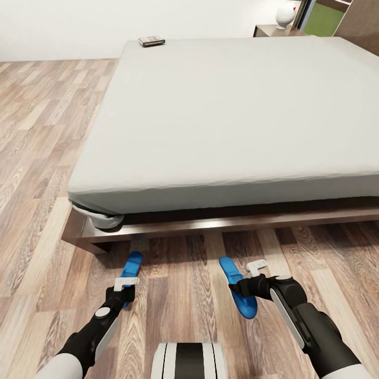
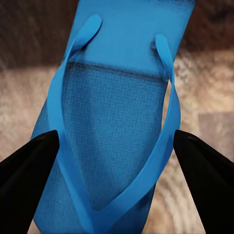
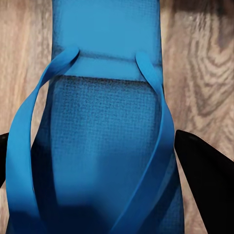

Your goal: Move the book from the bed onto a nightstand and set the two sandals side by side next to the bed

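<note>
While both arms reach low over the wood-plank floor (image 1: 179,295) at the foot of the bed (image 1: 237,121), the left end effector (image 1: 125,285) hangs with fingers (image 2: 27,170) spread apart astride one blue sandal (image 1: 129,268); the right end effector (image 1: 256,267) is likewise spread over the other sandal (image 1: 239,289), well apart from the first; the book (image 1: 151,40) lies at the mattress's far corner; a nightstand (image 1: 273,30) carries a white vase (image 1: 285,15).

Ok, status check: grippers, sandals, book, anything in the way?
Left gripper open, straddling left sandal. Right gripper open astride right sandal. Sandals apart on floor by bed. Book on bed's far corner. Nothing blocking.
</note>
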Robot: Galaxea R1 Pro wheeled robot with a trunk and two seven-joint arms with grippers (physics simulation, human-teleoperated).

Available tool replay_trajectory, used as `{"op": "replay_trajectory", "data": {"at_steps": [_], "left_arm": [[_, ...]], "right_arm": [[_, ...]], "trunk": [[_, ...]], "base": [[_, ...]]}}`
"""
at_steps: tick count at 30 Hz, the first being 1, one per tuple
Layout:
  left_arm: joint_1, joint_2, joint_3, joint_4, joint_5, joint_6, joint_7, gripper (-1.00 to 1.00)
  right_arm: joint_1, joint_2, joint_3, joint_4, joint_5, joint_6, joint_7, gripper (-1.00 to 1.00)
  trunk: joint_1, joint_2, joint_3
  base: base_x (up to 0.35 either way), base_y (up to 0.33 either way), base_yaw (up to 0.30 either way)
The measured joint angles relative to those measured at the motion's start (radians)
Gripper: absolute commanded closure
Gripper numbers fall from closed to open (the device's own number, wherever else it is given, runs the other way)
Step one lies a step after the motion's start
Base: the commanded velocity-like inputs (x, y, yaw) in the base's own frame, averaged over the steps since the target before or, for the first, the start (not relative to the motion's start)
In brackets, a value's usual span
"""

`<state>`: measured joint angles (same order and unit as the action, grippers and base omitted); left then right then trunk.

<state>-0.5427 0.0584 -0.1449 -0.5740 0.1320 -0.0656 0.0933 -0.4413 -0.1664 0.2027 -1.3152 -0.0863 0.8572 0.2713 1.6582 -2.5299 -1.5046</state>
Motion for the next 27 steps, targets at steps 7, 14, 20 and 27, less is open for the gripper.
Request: {"op": "replay_trajectory", "data": {"at_steps": [7,14,20,27], "left_arm": [[0.0,0.0,0.0,-0.001,0.0,-0.001,0.0,1.0],[-0.001,0.007,0.002,-0.01,0.031,-0.001,0.0,1.0],[-0.001,0.026,0.001,-0.017,0.078,0.0,0.0,1.0],[-0.001,0.028,0.001,-0.018,0.086,0.0,0.001,1.0]], "right_arm": [[0.0,0.0,0.0,0.0,0.0,0.0,0.0,1.0],[0.0,0.0,0.0,-0.001,0.0,0.0,0.0,1.0],[0.0,0.0,0.0,-0.008,0.0,0.0,0.0,1.0],[0.0,0.0,0.0,-0.009,0.0,0.0,0.0,1.0]], "trunk": [[0.0,0.0,0.0],[0.0,0.0,0.0],[0.002,-0.001,-0.015],[0.002,-0.001,-0.015]], "base": [[0.0,0.0,0.0],[0.0,0.0,0.0],[0.0,0.0,0.0],[0.0,0.0,0.0]]}}
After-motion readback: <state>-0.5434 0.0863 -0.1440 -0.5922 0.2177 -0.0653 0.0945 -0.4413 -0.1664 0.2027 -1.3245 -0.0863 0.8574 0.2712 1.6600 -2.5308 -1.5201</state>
